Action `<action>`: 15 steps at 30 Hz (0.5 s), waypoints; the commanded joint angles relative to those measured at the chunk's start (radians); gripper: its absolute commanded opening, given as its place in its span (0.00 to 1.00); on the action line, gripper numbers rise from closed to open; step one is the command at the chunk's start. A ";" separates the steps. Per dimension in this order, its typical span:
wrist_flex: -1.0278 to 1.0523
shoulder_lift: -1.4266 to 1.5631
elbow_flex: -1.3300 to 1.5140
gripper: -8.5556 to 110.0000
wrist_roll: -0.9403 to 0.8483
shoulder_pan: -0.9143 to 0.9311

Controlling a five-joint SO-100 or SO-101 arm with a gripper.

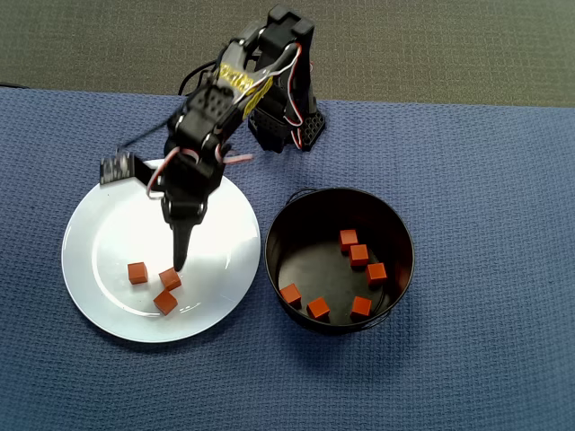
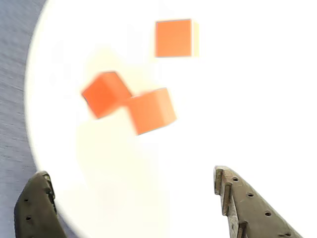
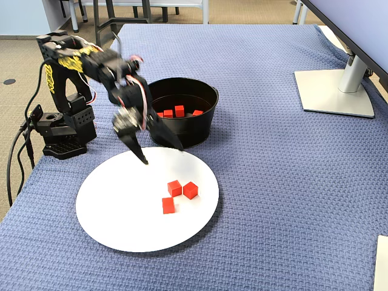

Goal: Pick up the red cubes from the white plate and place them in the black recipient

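A black robot arm reaches over a white plate [image 1: 99, 215] on a blue woven cloth, its gripper [image 3: 162, 154] pointing down at the plate's middle. The jaws stand wide apart and hold nothing; in the wrist view the two fingertips [image 2: 34, 208] frame bare white plate, with the cubes ahead of them and not yet between them. Three red cubes [image 1: 159, 285] are left on the plate: two sit corner to corner, seemingly touching, and the third lies just beside them, a little apart. The wrist picture is blurred, so whether the pair truly touch is hard to say. A black pot [image 1: 340, 260] stands just beside the plate, its rim close to the plate's edge, probably so each carry is short. Six cubes already lie loose on its floor. The wide jaws suit a descent over one cube, and the lone cube looks the easier target, since closing on either of the pair could nudge its neighbour. By this count, the job looks about two-thirds done.
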 commanded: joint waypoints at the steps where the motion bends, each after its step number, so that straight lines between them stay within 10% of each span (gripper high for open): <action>1: -0.049 -0.058 -0.071 0.37 -0.106 -0.015; 15: -0.028 -0.258 -0.244 0.32 -0.057 -0.072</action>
